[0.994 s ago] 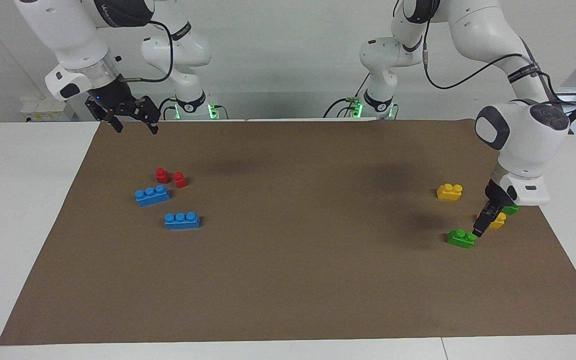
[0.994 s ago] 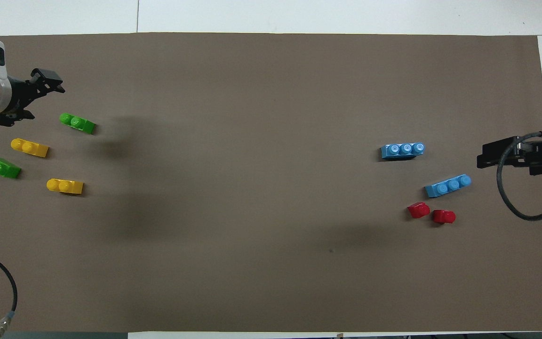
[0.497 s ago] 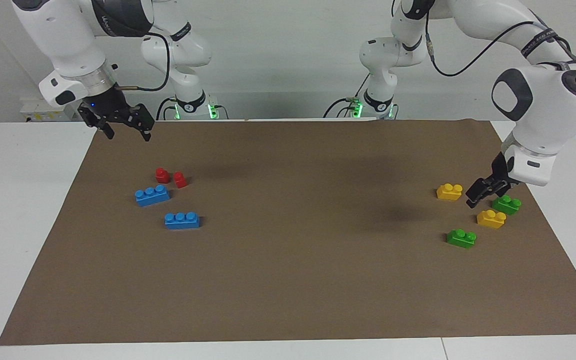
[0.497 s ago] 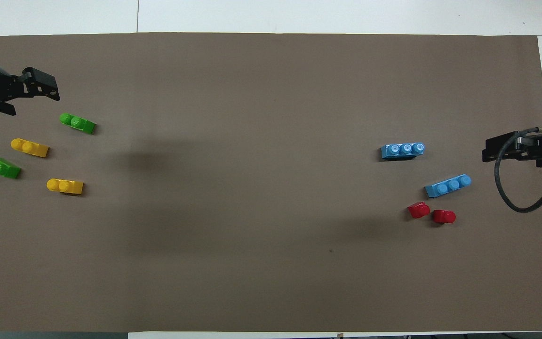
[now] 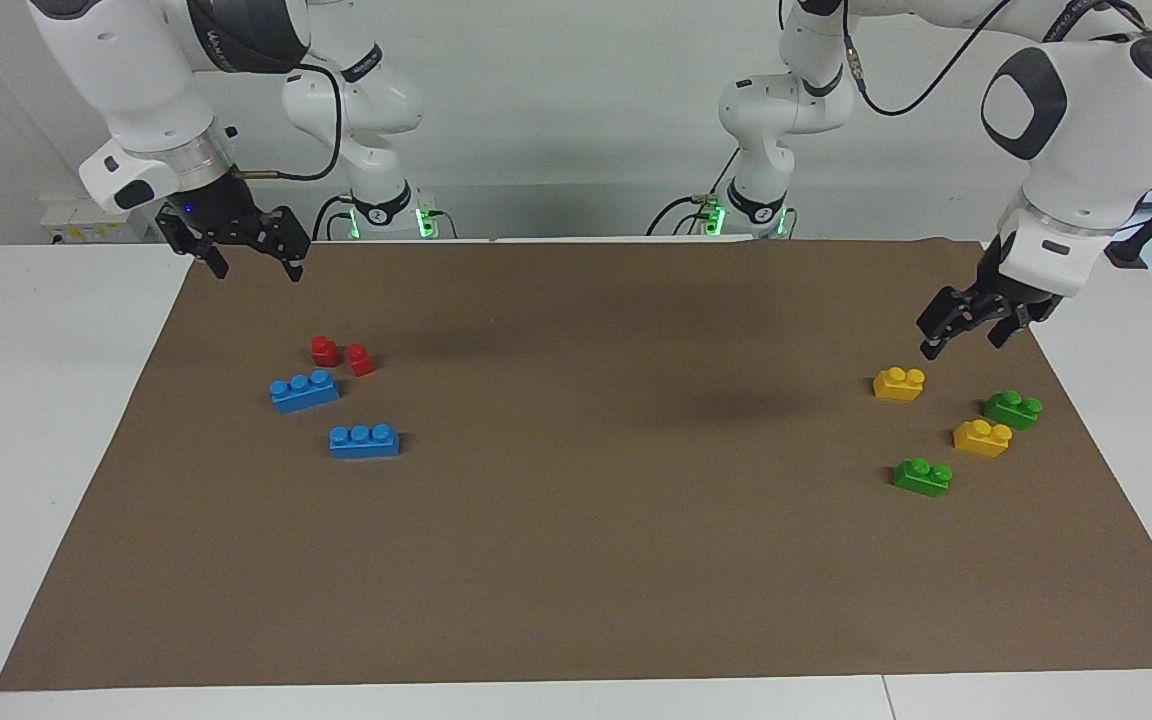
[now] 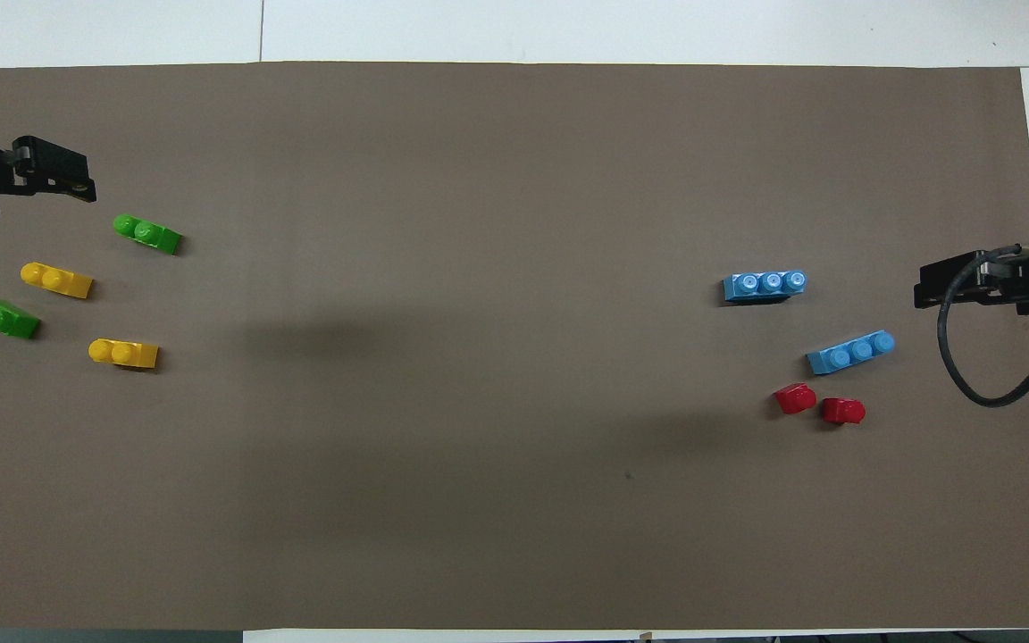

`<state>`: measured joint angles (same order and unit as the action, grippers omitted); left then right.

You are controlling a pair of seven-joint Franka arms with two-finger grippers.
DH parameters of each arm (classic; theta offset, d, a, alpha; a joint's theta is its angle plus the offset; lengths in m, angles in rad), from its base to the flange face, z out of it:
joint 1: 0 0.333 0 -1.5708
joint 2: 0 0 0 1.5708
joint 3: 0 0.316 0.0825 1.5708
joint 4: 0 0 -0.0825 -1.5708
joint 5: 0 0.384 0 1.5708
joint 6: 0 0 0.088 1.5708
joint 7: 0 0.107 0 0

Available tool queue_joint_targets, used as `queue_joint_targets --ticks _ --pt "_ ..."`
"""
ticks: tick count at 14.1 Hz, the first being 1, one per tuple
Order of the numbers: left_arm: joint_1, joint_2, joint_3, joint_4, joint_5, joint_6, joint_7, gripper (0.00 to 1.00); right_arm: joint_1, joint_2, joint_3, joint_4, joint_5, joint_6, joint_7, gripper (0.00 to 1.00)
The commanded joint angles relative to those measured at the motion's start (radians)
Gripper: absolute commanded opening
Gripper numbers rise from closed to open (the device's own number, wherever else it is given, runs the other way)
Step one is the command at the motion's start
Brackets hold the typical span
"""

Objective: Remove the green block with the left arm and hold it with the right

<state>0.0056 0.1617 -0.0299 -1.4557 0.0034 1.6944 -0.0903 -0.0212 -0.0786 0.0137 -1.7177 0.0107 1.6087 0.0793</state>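
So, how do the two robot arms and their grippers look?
Both arms are glossy white with rounded joints and dark grey caps. Black cables loop along them. The left gripper and the right gripper are black with two fingers. Green lights glow at both bases.

Opposed high cameras (both share the mat [image 5: 576, 560]).

A robotics lab: two white arms bolted to a white desk [image 5: 56, 400], brown mat [image 5: 596, 560], toy bricks [image 5: 364, 441].
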Motion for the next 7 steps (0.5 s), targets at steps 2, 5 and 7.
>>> queue_joint_targets --ticks 2,5,7 --pt "-0.003 -0.057 0.001 -0.008 0.004 -0.087 0.052 1.00 -0.014 0.007 0.006 0.006 -0.020 0.000 -0.033 1.00" --pt "-0.004 -0.079 -0.010 -0.017 0.003 -0.140 0.098 1.00 -0.014 0.002 0.006 0.003 -0.020 -0.007 -0.035 1.00" --pt "-0.007 -0.091 -0.010 -0.026 0.000 -0.157 0.095 1.00 -0.014 0.002 0.006 0.003 -0.020 -0.009 -0.026 1.00"
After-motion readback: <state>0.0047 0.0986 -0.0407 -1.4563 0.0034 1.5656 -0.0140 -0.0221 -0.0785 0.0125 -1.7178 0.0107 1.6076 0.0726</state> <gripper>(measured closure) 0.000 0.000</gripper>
